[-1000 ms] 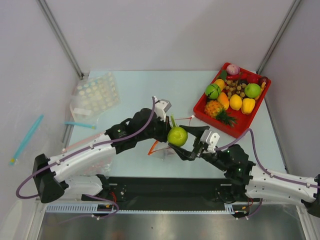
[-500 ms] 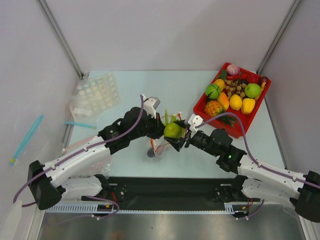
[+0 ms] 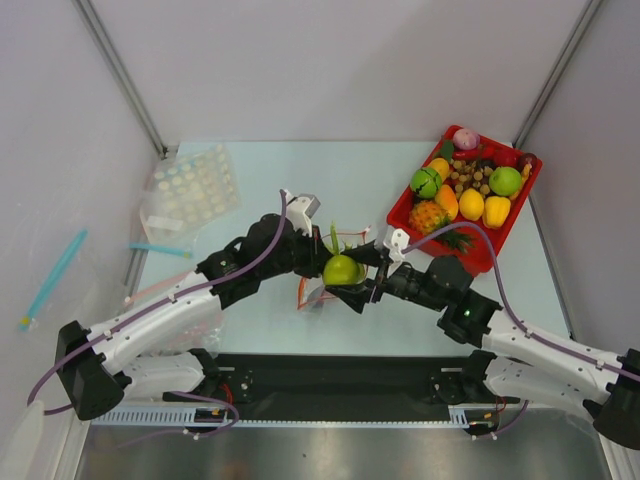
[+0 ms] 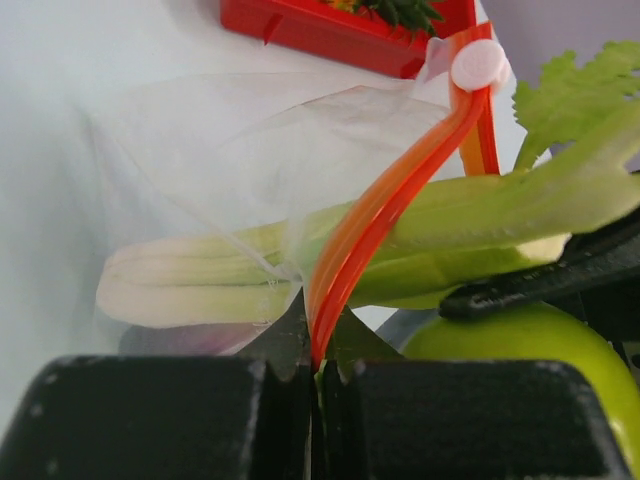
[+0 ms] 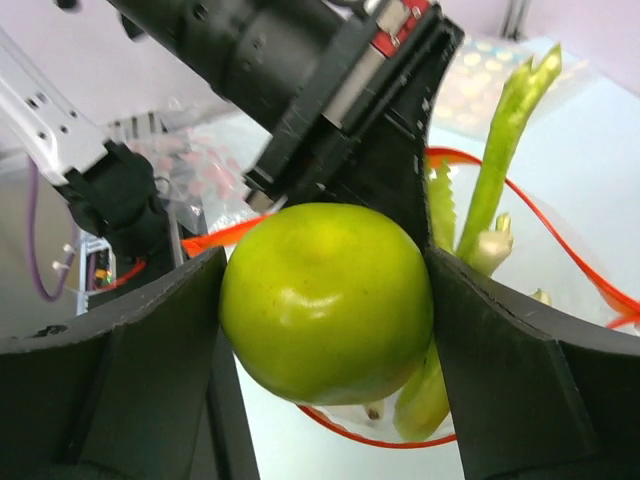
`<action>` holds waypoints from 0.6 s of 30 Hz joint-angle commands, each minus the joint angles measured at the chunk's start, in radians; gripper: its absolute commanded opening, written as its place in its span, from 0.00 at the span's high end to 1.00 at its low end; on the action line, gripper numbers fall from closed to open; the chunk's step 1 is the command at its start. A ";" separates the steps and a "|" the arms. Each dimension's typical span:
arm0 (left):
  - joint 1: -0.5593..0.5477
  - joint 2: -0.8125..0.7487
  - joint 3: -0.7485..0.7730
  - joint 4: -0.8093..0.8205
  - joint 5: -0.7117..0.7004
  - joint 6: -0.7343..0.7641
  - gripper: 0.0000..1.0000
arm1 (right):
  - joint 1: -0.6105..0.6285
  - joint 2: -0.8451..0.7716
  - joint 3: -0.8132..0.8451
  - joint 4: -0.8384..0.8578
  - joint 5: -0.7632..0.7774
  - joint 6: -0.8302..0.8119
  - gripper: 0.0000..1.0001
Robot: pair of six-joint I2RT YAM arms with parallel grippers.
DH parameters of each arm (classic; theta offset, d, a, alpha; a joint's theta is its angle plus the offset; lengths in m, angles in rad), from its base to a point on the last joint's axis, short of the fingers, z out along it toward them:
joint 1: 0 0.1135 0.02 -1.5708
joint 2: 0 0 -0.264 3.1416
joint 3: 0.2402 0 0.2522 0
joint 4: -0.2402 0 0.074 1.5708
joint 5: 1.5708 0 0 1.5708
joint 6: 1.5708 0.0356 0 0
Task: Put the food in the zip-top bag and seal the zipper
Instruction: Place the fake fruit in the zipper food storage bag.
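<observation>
My left gripper (image 4: 320,352) is shut on the red-orange zipper (image 4: 380,215) and holds the mouth of the clear zip-top bag (image 4: 230,140) up and open. Inside the bag lies the leek (image 4: 250,270), its green leaves sticking out of the mouth. A purple patch under it looks like the eggplant (image 4: 185,340). My right gripper (image 5: 325,290) is opening around the green pear (image 5: 325,300), right over the zipper loop and against the left gripper. From above, the pear (image 3: 342,269) sits between both grippers, with the bag (image 3: 318,298) hanging below.
A red tray (image 3: 400,228) full of toy fruit stands at the back right, close behind my right wrist. Other clear bags (image 3: 190,190) lie at the back left, one with a blue strip (image 3: 160,250).
My right gripper has carried the pear a little left and down at the bag's mouth. The left arm has shifted left a little, still holding the zipper.
</observation>
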 commanded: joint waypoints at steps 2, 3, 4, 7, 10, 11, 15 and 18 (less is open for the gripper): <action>0.009 -0.031 0.009 0.122 0.047 -0.040 0.95 | 0.009 -0.046 0.056 -0.058 -0.002 0.033 0.16; 0.015 -0.031 0.008 0.123 0.051 -0.042 0.95 | 0.010 -0.043 0.061 -0.067 0.004 0.029 0.15; 0.018 -0.033 0.005 0.123 0.055 -0.043 0.95 | 0.015 -0.032 0.072 -0.077 0.011 0.023 0.13; 0.027 -0.042 -0.002 0.128 0.064 -0.048 0.95 | 0.027 -0.008 0.090 -0.103 0.023 0.019 0.03; 0.032 -0.047 -0.009 0.139 0.078 -0.053 0.95 | 0.042 0.023 0.113 -0.129 0.084 0.013 0.00; 0.033 -0.045 -0.008 0.139 0.081 -0.053 0.95 | 0.051 0.032 0.124 -0.144 0.102 0.011 0.02; 0.041 -0.035 -0.005 0.132 0.085 -0.056 0.95 | 0.058 0.002 0.133 -0.153 0.126 0.031 0.12; 0.047 -0.036 -0.008 0.131 0.071 -0.057 0.95 | 0.073 -0.076 0.144 -0.181 0.184 0.062 0.19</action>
